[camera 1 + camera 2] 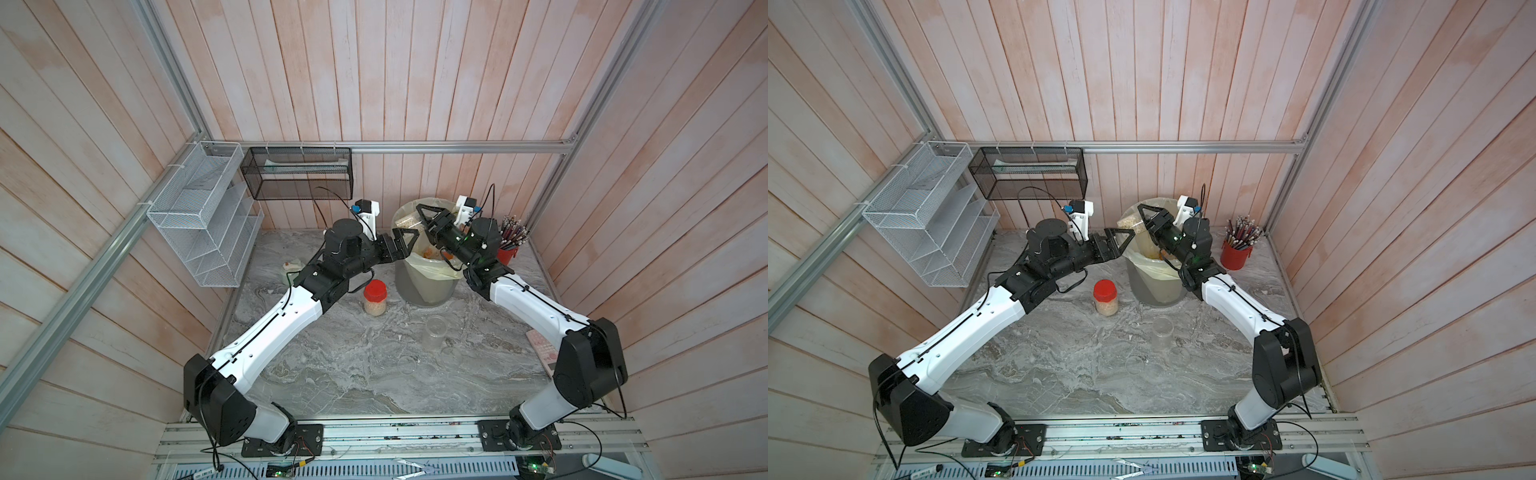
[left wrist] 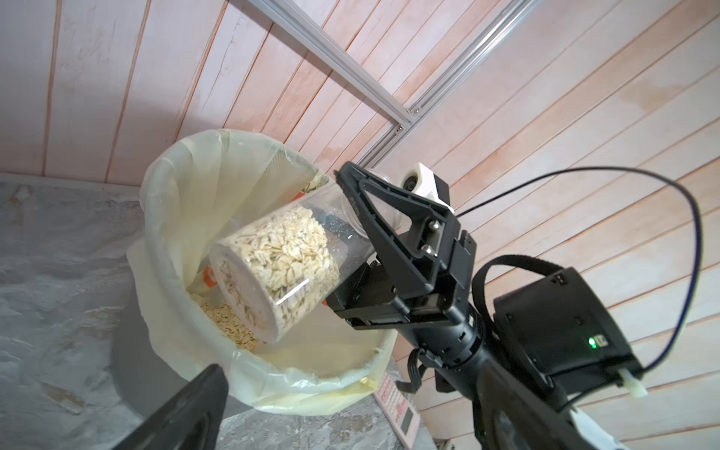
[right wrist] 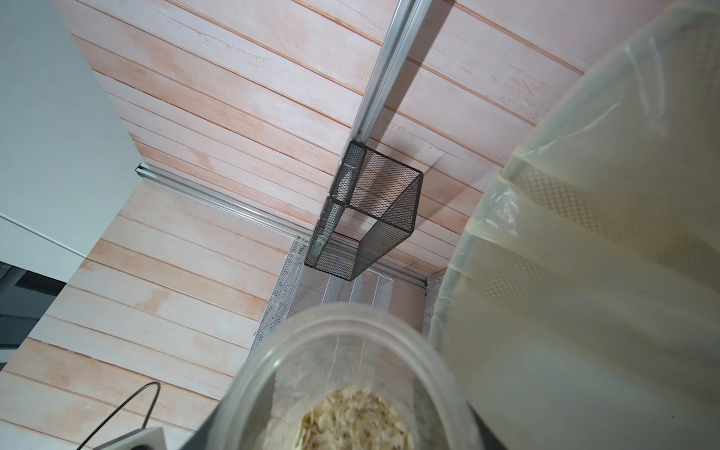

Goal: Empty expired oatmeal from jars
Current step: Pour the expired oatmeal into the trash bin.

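My right gripper is shut on a clear lidless jar and holds it tilted above the grey bin with its yellowish bag. Oatmeal sits at the jar's lower, closed end; the right wrist view looks in through the jar's mouth. More flakes lie inside the bin. My left gripper is open and empty by the bin's left rim, apart from the jar. A red-lidded jar with oatmeal stands on the table left of the bin. An empty clear jar stands in front of the bin.
A red pencil cup stands behind my right arm. A white wire rack and a black mesh basket hang on the back-left walls. A pink calculator lies at the table's right edge, and a clear lid near the middle.
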### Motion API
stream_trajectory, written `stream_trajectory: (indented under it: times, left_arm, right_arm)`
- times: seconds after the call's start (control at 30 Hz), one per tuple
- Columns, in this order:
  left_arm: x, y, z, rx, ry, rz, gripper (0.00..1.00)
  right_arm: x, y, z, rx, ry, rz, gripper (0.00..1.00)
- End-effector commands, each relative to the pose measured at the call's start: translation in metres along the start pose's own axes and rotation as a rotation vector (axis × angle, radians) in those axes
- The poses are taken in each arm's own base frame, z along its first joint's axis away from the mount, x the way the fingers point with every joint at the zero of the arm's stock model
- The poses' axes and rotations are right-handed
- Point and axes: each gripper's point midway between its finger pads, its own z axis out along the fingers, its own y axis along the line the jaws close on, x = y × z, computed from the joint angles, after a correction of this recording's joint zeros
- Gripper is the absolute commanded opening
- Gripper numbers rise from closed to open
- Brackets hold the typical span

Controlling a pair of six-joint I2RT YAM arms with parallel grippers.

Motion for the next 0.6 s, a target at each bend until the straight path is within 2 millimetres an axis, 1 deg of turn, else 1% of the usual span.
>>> stream_trajectory:
  times: [0.0, 0.1, 0.27, 0.43, 0.57]
  left_arm:
    - [-0.013, -0.014, -0.001, 0.069, -0.047, -0.150, 1.00]
    - [-0.013, -0.014, 0.000, 0.081, -0.051, -0.218, 1.00]
    - [-0.020, -0.013, -0.001, 0.098, -0.099, -0.333, 1.00]
    - [-0.014, -0.007, 0.008, 0.098, -0.082, -0.455, 1.00]
    - [-0.013, 0.001, 0.009, 0.094, -0.099, -0.548, 1.00]
  right_arm:
    - [-0.005, 0.028, -0.005, -0.081, -0.042, -0.010, 0.28]
    - [-0.007, 0.027, -0.008, -0.094, -0.063, 0.008, 0.28]
    - [-0.009, 0.030, -0.011, -0.122, -0.096, 0.032, 0.27]
    - [-0.010, 0.032, -0.018, -0.136, -0.136, 0.049, 0.26]
    - [-0.008, 0.031, -0.017, -0.144, -0.129, 0.057, 0.26]
